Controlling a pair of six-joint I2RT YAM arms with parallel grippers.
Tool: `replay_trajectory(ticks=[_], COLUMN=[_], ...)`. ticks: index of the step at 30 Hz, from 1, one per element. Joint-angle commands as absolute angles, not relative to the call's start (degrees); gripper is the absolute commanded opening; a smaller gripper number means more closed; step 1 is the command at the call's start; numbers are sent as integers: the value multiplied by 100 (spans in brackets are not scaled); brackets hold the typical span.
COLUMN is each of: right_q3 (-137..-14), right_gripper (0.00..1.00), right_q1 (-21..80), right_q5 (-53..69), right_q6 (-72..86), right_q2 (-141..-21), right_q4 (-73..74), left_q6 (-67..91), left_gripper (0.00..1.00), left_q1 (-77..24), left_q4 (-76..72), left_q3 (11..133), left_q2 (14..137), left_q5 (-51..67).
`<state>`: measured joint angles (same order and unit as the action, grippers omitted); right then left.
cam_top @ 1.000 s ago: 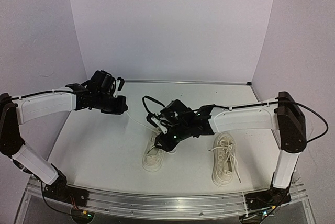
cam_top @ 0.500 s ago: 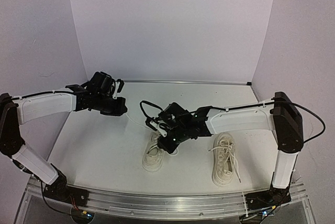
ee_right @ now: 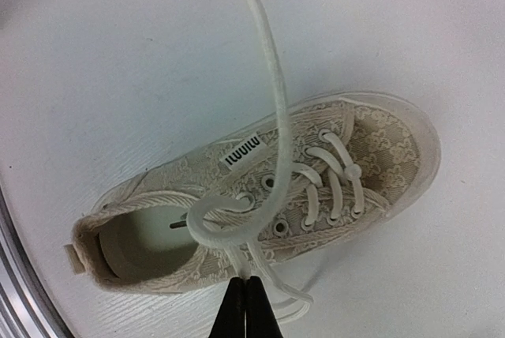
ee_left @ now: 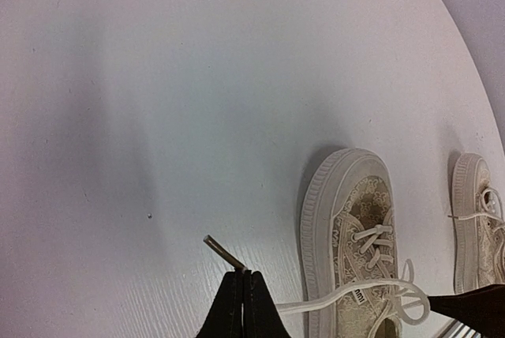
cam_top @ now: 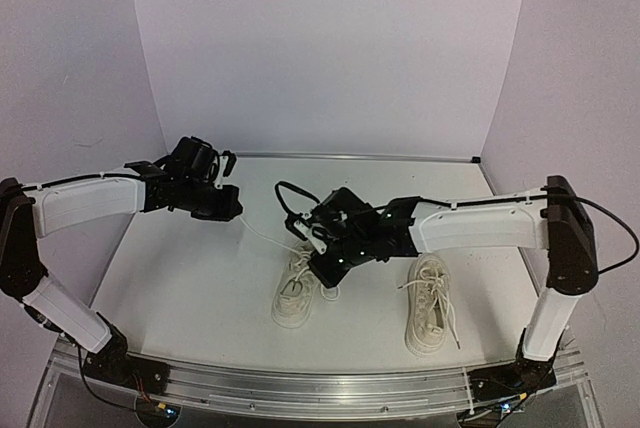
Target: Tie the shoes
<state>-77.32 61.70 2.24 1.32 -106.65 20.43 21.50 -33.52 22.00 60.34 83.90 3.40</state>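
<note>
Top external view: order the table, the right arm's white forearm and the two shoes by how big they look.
1. Table.
2. Right arm's white forearm.
3. Left shoe and right shoe, tied: they look alike, and the right arm's fingers hide part of the left shoe.

Left gripper (ee_left: 243,276), right gripper (ee_right: 245,283) — both clamped.

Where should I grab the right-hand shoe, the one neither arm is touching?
Probably the heel end of the right-hand shoe, pinched across its side walls, coming straight down from above. It sits sole-down with its opening facing up. Its loose laces sprawl over the middle and off both sides, so the heel looks clearest.
</note>
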Motion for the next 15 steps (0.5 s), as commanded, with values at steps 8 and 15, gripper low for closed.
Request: replay_trajectory(ticks=[8,15], right_q3=[-7093,-6325], right_gripper=[0,0], right_q1=[5634,4538], right_q5=[-238,138], right_q6=[794,1396], right_q2=[-9805,-9530], right_q4=[2061,1688], left_q6=[2145,2107], left_gripper=[0,0], left_q1=[-3305,-3297], left_q4=[2157,2167], left_q3=[6207,6222], left_q2=[8342,8412], left_q5=[335,372])
